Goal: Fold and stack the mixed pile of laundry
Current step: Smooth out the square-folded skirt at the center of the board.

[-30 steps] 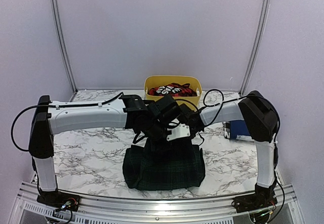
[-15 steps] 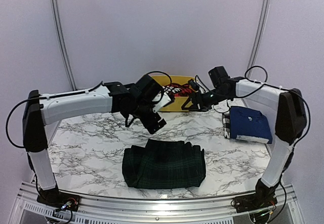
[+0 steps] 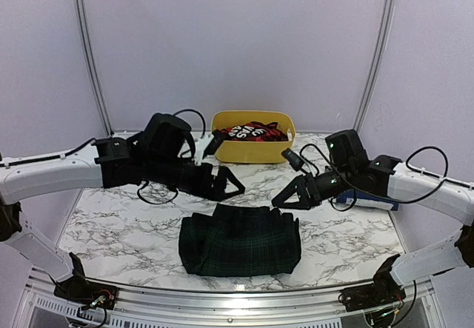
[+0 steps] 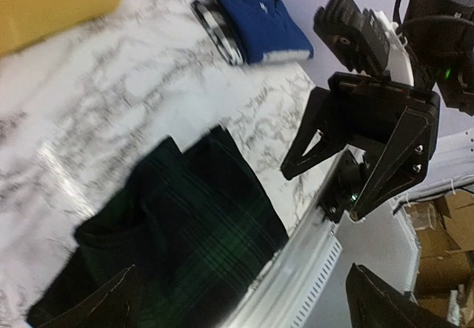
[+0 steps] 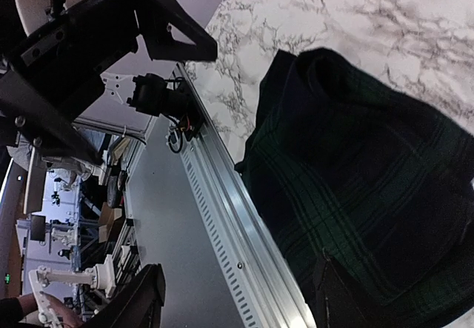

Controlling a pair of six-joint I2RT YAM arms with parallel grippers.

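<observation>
Left gripper [image 3: 231, 182] spread wide, empty. Right gripper [image 3: 285, 197] parted, empty. Arms held high, tips facing over folded tartan garment [image 3: 241, 241] at table [image 3: 118, 224] front edge.
Left wrist: navy garment [image 4: 259, 24] folded by right edge.
Right wrist: tartan garment under empty jaws.

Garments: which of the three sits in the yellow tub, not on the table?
The red-and-black checked one, bunched in the yellow tub; the dark tartan one and the navy one lie folded on the marble table.
</observation>
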